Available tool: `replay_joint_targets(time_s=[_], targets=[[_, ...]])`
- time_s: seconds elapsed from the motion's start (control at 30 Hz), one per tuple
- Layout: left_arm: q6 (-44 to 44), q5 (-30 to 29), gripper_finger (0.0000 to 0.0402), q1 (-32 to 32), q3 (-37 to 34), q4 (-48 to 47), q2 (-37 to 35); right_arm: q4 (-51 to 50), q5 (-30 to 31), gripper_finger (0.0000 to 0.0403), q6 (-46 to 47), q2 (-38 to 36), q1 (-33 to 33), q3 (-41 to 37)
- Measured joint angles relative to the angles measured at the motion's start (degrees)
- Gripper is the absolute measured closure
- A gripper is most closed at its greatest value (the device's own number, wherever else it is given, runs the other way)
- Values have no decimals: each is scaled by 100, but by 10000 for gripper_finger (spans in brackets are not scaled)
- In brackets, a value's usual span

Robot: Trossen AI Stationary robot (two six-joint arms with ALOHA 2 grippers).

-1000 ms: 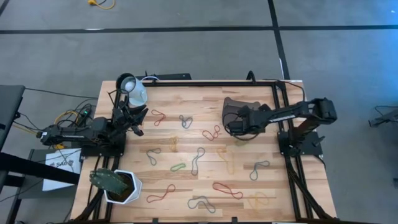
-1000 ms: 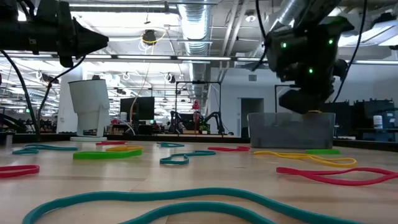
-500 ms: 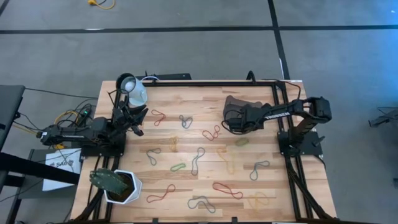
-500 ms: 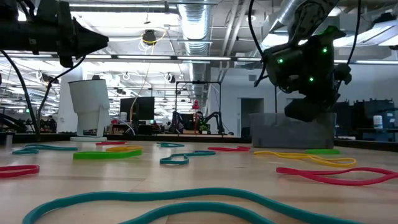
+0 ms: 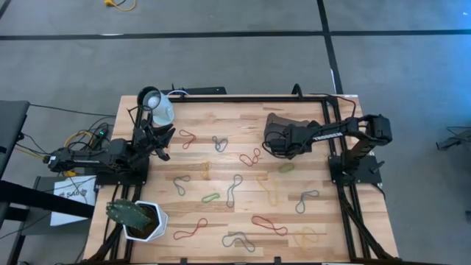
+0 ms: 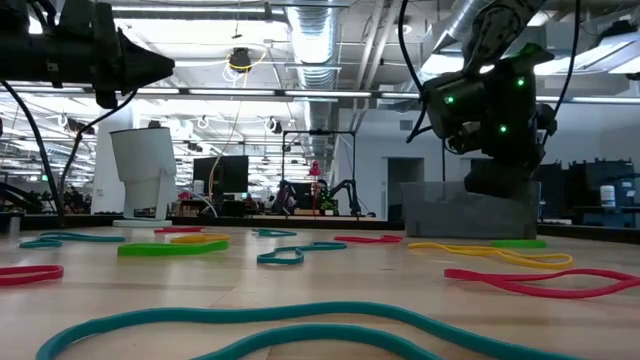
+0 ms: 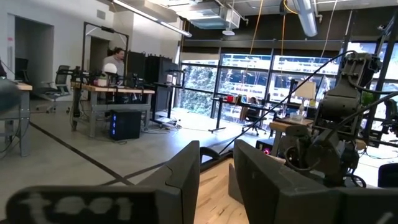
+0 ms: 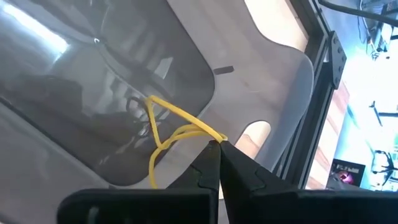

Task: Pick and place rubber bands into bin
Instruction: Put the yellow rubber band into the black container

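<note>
Now right tool (image 8: 217, 144) pinching yellow rubber band (image 8: 163, 127), above bin (image 8: 93, 68)

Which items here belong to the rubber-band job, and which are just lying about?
Job:
- thin yellow rubber band, pinched in right gripper, jaws shut
- dark grey rectangular bin
- loose coloured rubber bands on table

Bystanders:
- white pot with green plant
- white desk lamp
- left gripper, waiting

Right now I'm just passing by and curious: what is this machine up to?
The right end effector is pinched shut on a yellow rubber band, holding it over the bin. Many more bands lie scattered on the table. The left end effector waits open near the white lamp.
</note>
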Motion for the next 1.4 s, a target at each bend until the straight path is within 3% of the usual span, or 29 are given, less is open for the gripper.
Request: replay_joint_targets(time_s=[0.27, 0.5, 0.83, 0.97, 1.17, 1.4], targets=[[0, 2, 313, 1, 0, 0, 0, -1, 0, 353, -58, 0, -29, 0], [0, 4, 313, 0, 0, 2, 0, -168, 469, 331, -248, 2, 112, 114], [0, 4, 313, 2, 0, 39, 0, -1093, 552, 331, -413, 2, 874, 1702], [0, 6, 313, 0, 0, 39, 0, -575, -262, 330, -1015, -1, 1428, 2085], [-229, 92, 313, 0, 0, 39, -2, 1099, -1877, 330, -1674, 0, 2241, 1837], [-376, 90, 313, 0, 0, 194, -2, 2326, -1427, 330, -1067, 2, 2843, 1387]])
